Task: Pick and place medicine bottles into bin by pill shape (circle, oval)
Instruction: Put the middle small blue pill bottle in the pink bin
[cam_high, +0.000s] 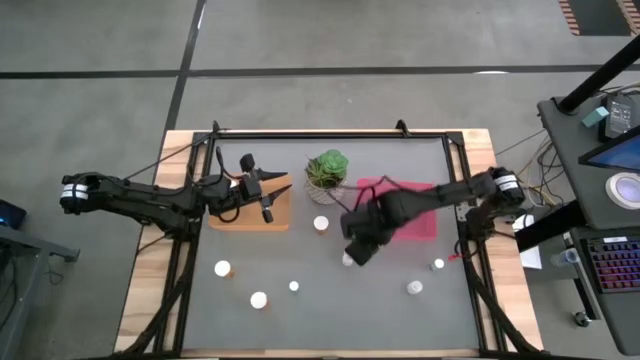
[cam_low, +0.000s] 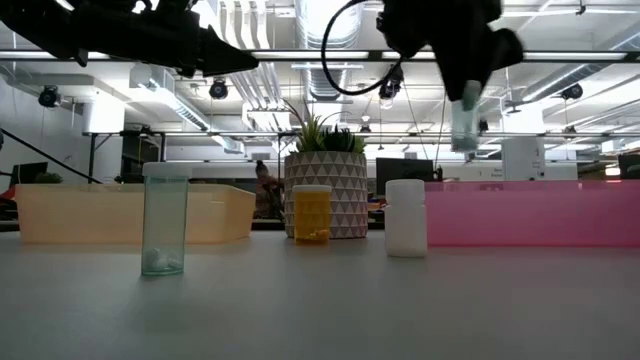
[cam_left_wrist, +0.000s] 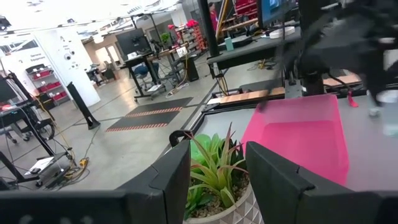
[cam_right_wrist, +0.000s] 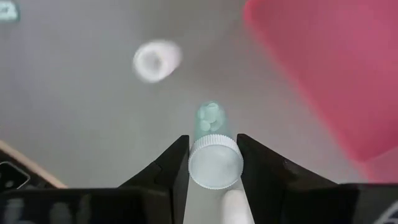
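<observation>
My right gripper (cam_high: 352, 255) hangs above the table's middle, just left of the pink-red bin (cam_high: 405, 212), shut on a clear greenish medicine bottle (cam_right_wrist: 211, 121) with a white cap and round pills inside. The low view shows this bottle (cam_low: 463, 122) high over the table. My left gripper (cam_high: 264, 192) waits open over the orange bin (cam_high: 245, 215), nothing between its fingers. Several other bottles stand on their bases on the mat, among them a white-capped one (cam_high: 321, 223), an orange one (cam_low: 311, 213) and a white one (cam_low: 405, 218). My right gripper pinches the bottle at its white cap end (cam_right_wrist: 216, 163) between its two fingers, one on each side. The fingers come from above, pointing steeply down. The bottle hangs below them, cap up, lifted clear of the table.
A green potted plant (cam_high: 327, 170) in a patterned white pot stands between the two bins at the back. Loose bottles (cam_high: 222, 268), (cam_high: 259, 299), (cam_high: 414, 287) dot the near half of the mat. A clear bottle (cam_low: 164, 220) stands closest to the low camera.
</observation>
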